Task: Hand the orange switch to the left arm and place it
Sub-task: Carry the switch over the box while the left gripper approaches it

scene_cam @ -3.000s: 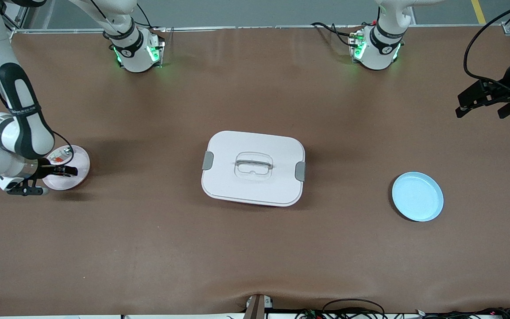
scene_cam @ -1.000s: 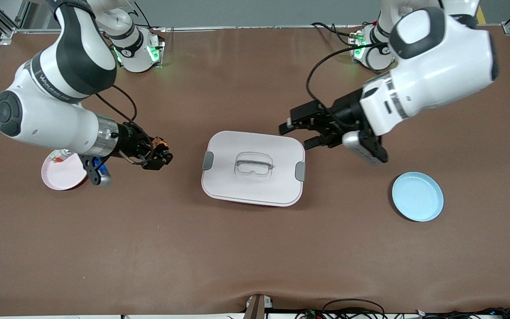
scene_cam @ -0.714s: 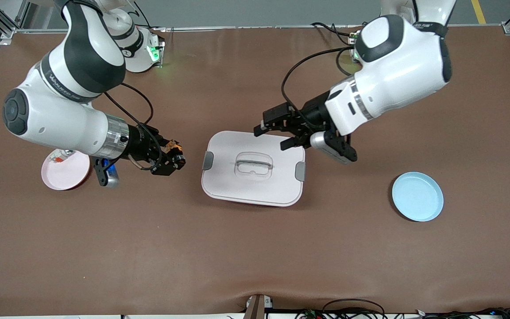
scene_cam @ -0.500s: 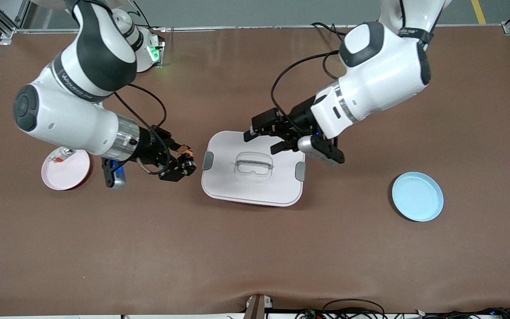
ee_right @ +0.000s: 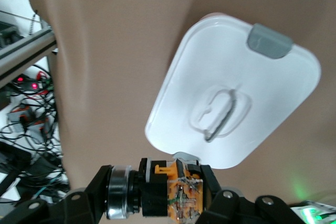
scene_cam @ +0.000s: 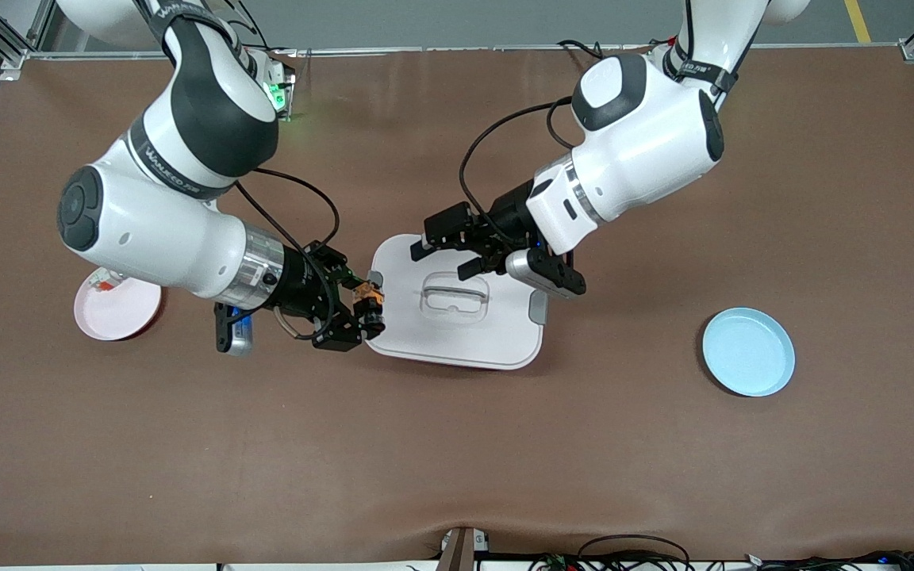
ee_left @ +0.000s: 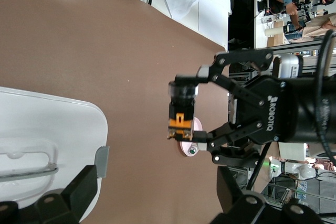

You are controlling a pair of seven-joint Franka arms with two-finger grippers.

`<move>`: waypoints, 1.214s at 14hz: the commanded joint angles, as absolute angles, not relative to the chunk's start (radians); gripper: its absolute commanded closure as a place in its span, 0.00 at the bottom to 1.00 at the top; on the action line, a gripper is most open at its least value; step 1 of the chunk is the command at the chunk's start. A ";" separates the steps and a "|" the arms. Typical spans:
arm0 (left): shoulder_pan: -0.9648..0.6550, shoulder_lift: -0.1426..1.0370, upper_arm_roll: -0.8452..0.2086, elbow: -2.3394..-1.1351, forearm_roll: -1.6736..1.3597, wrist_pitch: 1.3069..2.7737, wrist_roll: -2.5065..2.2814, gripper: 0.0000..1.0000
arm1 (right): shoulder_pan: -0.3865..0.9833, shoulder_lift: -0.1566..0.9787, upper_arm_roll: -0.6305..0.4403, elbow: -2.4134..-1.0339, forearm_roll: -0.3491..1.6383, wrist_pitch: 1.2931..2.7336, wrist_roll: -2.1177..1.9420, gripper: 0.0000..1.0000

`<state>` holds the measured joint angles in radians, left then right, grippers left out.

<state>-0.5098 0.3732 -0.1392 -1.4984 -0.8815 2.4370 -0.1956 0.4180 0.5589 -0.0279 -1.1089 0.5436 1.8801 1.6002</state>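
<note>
White-lidded box (scene_cam: 457,329) sits mid-worktop (scene_cam: 457,444). Right gripper (scene_cam: 365,311), fingers clamped on the orange switch (scene_cam: 367,300), hovers over the box's edge toward the right arm's end. Left gripper (scene_cam: 445,254) hangs over the box, fingers apart.

Pink plate (scene_cam: 112,316) contents too small to identify; right arm (scene_cam: 163,230) covers part of its rim.

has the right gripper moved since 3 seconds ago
Yes. The right gripper, shut on the orange switch, went from the pink plate toward the box, now at its edge.
</note>
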 commanded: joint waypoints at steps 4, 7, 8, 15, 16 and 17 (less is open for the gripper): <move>-0.520 0.448 -0.137 -1.411 -0.902 2.503 -0.175 0.00 | 0.466 0.627 -0.034 -1.014 0.565 1.959 1.699 1.00; -0.517 0.482 -0.135 -1.382 -0.902 2.505 -0.117 0.00 | 0.492 0.640 -0.034 -0.993 0.565 1.996 1.738 1.00; -0.515 0.486 -0.135 -1.381 -0.902 2.505 -0.094 0.00 | 0.498 0.640 -0.034 -0.992 0.565 2.003 1.744 1.00; -0.495 0.497 -0.135 -1.381 -0.904 2.517 0.015 0.00 | 0.505 0.640 -0.034 -0.988 0.565 2.006 1.756 1.00; -0.495 0.497 -0.135 -1.381 -0.904 2.517 0.020 0.00 | 0.505 0.640 -0.032 -0.988 0.565 2.005 1.756 1.00; -0.495 0.500 -0.135 -1.381 -0.904 2.519 0.020 0.00 | 0.505 0.638 -0.026 -0.988 0.565 2.005 1.758 1.00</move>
<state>-0.4924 0.4821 -0.1359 -1.4074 -0.8816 2.5117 -0.0084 0.4986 0.6150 -0.0261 -1.0327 0.5467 2.0100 1.7380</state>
